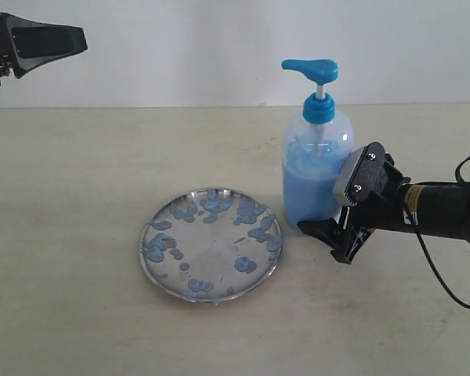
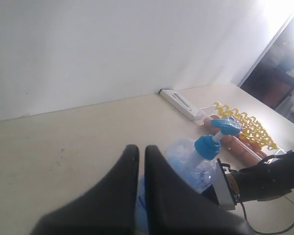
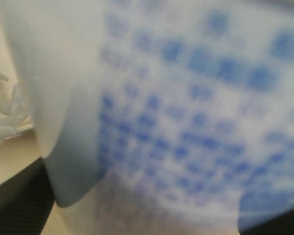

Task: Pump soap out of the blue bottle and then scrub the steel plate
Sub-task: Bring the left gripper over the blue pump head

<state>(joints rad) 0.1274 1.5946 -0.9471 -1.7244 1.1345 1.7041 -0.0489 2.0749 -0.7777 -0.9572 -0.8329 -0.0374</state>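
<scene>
1. The right gripper (image 1: 323,225) clasps the blue bottle (image 1: 317,168) low on its body. One dark finger lies across the near side of the base, and the other is hidden behind the bottle.
2. In the right wrist view the bottle's blue-printed label (image 3: 186,122) fills nearly everything, too blurred for us to read. The dark fingers (image 3: 17,198) show only at the edges, with the bottle between them.
3. The bottle stands upright on the worktop (image 1: 78,235), its pump head (image 1: 310,70) well above this gripper.
4. The soap (image 1: 309,184) fills the bottle's lower part.
5. The steel plate (image 1: 211,244) lies flat just past the right gripper's tips, on the side away from its arm. It is close to the bottle's base, and pale blue blobs (image 1: 245,265) dot it, mostly near the rim.
6. The left gripper (image 1: 77,39) hangs high, well apart from both bottle and plate. Its fingers (image 2: 130,161) are pressed nearly together with nothing between them — only a thin slit shows.
7. Beyond the left gripper's tips we see the pump head, and farther off a white strip (image 2: 182,104) and a yellow rack (image 2: 245,125).
</scene>
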